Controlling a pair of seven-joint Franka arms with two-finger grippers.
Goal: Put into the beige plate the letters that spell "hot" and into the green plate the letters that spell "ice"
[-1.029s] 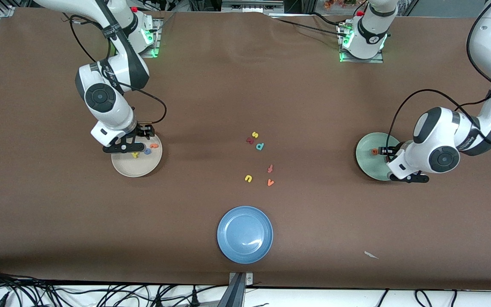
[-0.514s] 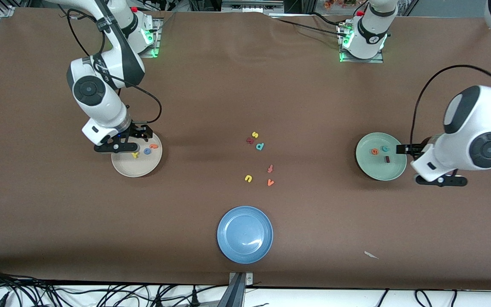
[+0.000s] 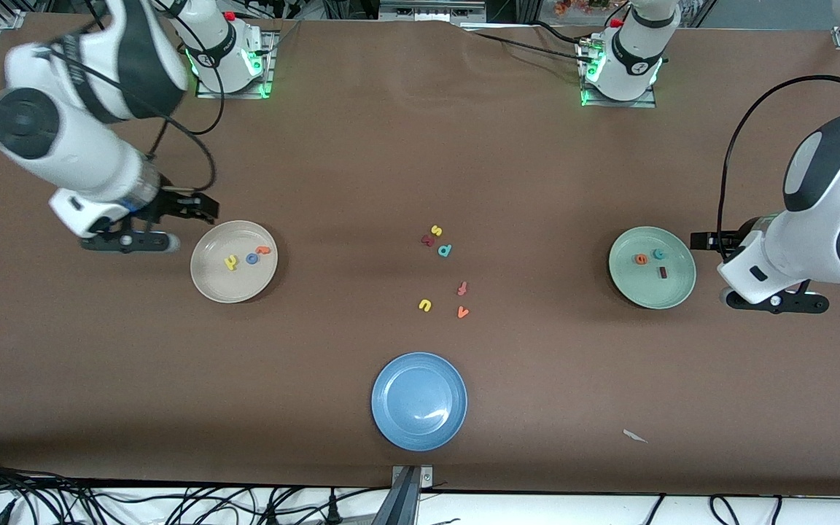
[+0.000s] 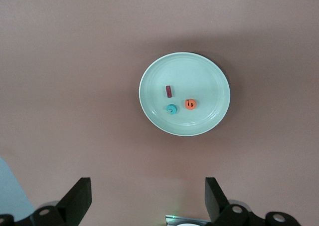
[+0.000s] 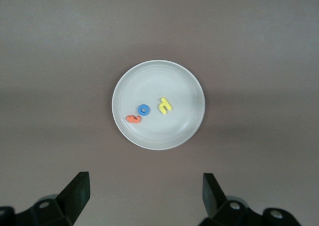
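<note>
Sorting looks complete, judging from the plates. Beige plate (image 3: pixel 234 262), toward the right arm's end of the table (image 3: pixel 391 146): holds yellow "h" (image 3: pixel 230 262), blue ring "o" (image 3: pixel 251 258) and orange "t" (image 3: pixel 264 250), close together in a short row, flat on the plate floor. Green plate (image 3: pixel 652 267), toward the left arm's end: orange "e" (image 3: pixel 640 259), teal "c" (image 3: pixel 658 254), dark red "i" (image 3: pixel 663 273), loosely clustered, none on the rim. Both plates round, shallow, upright, far larger than the tiny foam letters. Leftover letters (image 3: pixel 443 273) lie mid-table between the two plates; blue plate (image 3: pixel 419 401) is nearer the front camera than these, bare. Right pincer (image 3: pixel 197 208) is up beside the beige plate, jaws apart, holding nothing. Left pincer (image 3: pixel 704 240) is up beside the green plate, jaws apart, empty. Nothing seems left but parking the arms.
</note>
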